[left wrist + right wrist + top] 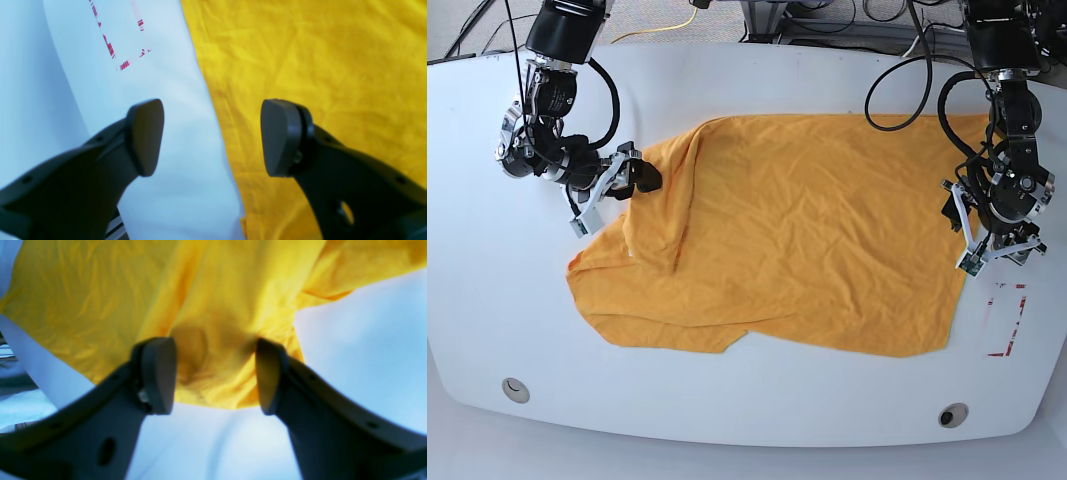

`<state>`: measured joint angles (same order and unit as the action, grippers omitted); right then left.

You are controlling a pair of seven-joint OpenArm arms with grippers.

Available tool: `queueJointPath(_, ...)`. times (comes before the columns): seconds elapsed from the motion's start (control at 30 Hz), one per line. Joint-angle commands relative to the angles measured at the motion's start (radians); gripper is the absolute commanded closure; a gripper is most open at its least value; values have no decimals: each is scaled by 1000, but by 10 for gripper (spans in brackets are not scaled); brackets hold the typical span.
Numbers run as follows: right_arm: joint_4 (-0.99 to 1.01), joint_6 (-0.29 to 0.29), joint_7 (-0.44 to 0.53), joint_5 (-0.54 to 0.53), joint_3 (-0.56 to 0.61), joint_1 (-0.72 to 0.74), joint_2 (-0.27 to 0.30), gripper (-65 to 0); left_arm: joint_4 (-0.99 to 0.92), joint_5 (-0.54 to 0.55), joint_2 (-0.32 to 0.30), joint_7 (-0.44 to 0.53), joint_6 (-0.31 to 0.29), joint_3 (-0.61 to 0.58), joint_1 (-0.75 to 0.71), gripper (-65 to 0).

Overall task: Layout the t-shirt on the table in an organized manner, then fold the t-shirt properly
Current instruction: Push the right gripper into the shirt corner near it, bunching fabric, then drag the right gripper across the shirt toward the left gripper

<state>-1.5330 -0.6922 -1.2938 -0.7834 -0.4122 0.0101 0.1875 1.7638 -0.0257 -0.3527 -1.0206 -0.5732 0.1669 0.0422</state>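
Your t-shirt lies spread over the middle of the table in the base view, filling most of the frame's centre, wrinkled throughout. Its upper left part is folded over onto itself, making a raised ridge that runs down from the top edge, and its lower edge is ragged, with a notch at lower centre.

At the frame's left, your right gripper sits at that folded-over corner. In the right wrist view the right gripper has its two pads either side of a bunched hump of t-shirt cloth, jaws partly apart; you cannot tell from here whether the pads are pressing the fabric yet.

At the frame's right, your left gripper hovers at the shirt's right edge. The left wrist view shows the left gripper spread wide and holding nothing, one pad over bare table, the other over the t-shirt, straddling the hem.

Just below that gripper, a red tape outline marks the tabletop. Two round grommets sit near the table's lower edge, one at each side.
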Motion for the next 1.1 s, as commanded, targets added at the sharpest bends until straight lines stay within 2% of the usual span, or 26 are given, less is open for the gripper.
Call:
queueJointPath(0.0, -14, -6, 15, -28, -3, 14, 13, -198, 18, -1, -15, 15, 5, 4, 17, -428)
queueJointPath(0.1, -14, -6, 13, -28, -3, 12, 13, -29, 18, -1, -15, 15, 5, 4, 17, -428)
queueJointPath(0.13, -14, -6, 13, -28, -3, 12, 13, 0, 18, -1, -15, 15, 5, 4, 17, -428)
queueJointPath(0.3, -42, -6, -20, -28, -12, -2, 14, 0, 18, -1, -16, 15, 5, 4, 17, -428)
queueJointPath(0.53, -249, -6, -102, -31, -77, -23, 5, 0, 18, -1, -18, 15, 5, 4, 17, -428)
queueJointPath(0.73, -361, -1, -102, -118, -106, 18, -10, 0, 18, -1, -18, 15, 5, 4, 17, -428)
queueJointPath(0.83, -375, 18, -102, -124, -104, 46, 5, 0, 18, -1, -18, 15, 5, 4, 17, -428)
queueJointPath(1.07, -372, 19, -102, -123, -92, 120, 13, 0, 18, -3, -19, 15, 3, 4, 17, -428)
